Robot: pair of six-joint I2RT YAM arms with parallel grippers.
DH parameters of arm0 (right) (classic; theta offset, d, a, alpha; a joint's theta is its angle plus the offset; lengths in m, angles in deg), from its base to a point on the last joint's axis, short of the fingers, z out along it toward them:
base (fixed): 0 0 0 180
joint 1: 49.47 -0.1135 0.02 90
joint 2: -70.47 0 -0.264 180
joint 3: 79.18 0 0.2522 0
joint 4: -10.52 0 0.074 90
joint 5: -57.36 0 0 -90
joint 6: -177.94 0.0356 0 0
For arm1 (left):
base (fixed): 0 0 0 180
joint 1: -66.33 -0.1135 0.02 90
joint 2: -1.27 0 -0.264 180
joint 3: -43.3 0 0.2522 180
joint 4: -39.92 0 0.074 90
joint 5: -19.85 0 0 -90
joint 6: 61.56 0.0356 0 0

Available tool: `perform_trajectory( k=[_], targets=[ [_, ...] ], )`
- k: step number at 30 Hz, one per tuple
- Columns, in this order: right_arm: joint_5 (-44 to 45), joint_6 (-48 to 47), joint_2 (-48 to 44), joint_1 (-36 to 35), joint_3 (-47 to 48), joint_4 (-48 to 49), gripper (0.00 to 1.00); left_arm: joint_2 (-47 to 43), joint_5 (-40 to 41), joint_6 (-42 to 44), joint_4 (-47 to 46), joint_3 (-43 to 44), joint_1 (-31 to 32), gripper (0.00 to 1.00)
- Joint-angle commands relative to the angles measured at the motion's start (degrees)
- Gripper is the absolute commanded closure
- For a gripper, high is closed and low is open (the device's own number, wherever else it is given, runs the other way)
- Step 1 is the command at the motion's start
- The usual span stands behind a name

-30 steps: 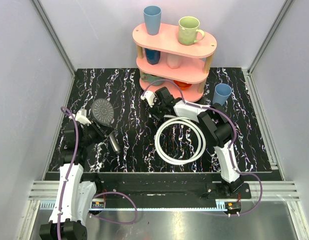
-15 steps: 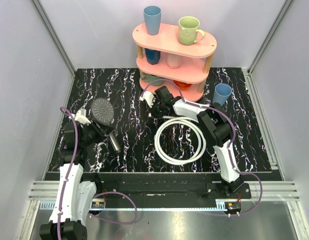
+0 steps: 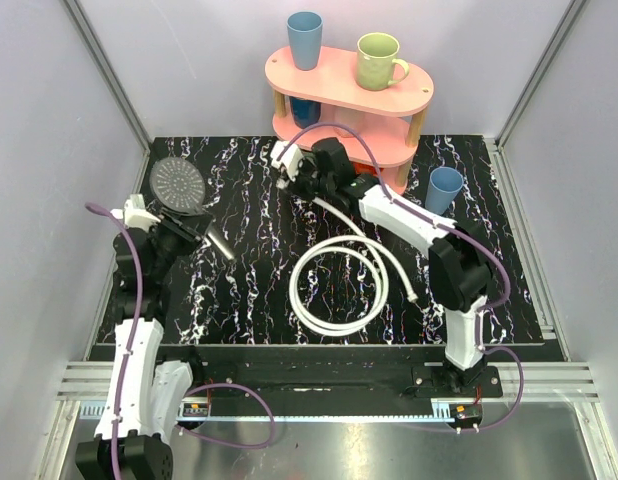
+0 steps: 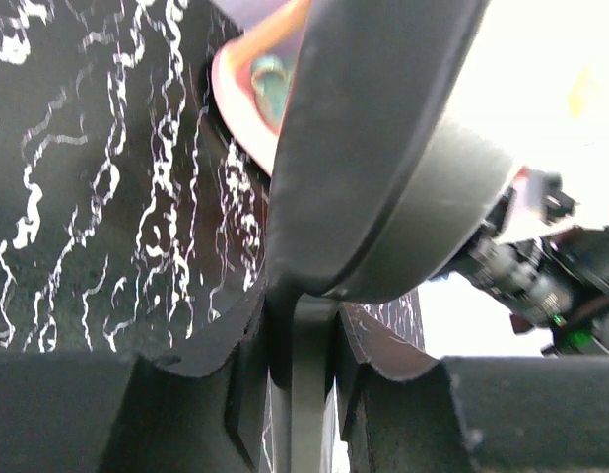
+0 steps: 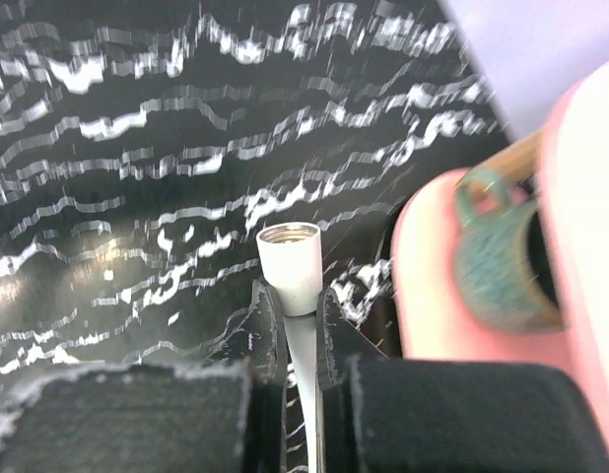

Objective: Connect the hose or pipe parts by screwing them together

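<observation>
The grey shower head (image 3: pixel 177 184) is held off the table at the left, its round face up and its dark handle (image 3: pixel 219 243) pointing right. My left gripper (image 3: pixel 189 228) is shut on the handle just below the head. In the left wrist view the handle (image 4: pixel 303 374) runs between the fingers under the head's back (image 4: pixel 383 148). The white hose (image 3: pixel 339 285) lies coiled mid-table. My right gripper (image 3: pixel 304 188) is shut on the hose just behind its end fitting (image 5: pixel 292 261), held up near the shelf. The other hose end (image 3: pixel 416 297) rests on the table.
A pink tiered shelf (image 3: pixel 389 95) with cups stands at the back, close to the right of my right gripper; a teal cup (image 5: pixel 492 246) sits on its lowest tier. A blue cup (image 3: pixel 445 187) stands on the table to the right. Walls close in both sides.
The right gripper shut on the hose end and drew it back and left, dragging the coil leftward. The left arm carried the shower head back and to the left.
</observation>
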Motion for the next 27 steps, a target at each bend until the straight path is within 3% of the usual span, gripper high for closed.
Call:
perform_trajectory(
  k=[1,3,7,8,10,16,27],
  targets=[
    [0.47,1.55,-8.2,-1.97,2.41,9.97,1.0,-0.91,6.22,0.23,-9.09,6.16,-0.79,1.0],
    [-0.4,5.07,-11.1,-2.32,0.31,12.95,1.0,-0.29,3.42,-0.73,-19.79,4.07,-0.88,1.0],
    [0.37,8.06,-17.69,-4.17,-12.69,22.71,1.0,0.59,2.52,-6.44,-41.92,-3.84,-0.79,1.0],
    [0.99,8.5,-18.57,-4.52,-14.8,24.73,1.0,1.03,3.13,-7.67,-53.72,-7.95,-0.79,1.0],
    [2.57,8.68,-20.16,-5.22,-18.86,28.08,1.0,2.69,4.45,-11.02,-65.11,-10.88,-0.88,1.0],
    [3.81,9.03,-20.35,-6.19,-22.91,31.08,1.0,7.0,5.87,-10.15,-79.29,-14.14,-0.44,1.0],
    [2.15,10.61,-17.62,-9.88,-21.77,29.06,1.0,10.78,5.25,-2.76,-87.76,-14.32,3.6,1.0]
  ],
)
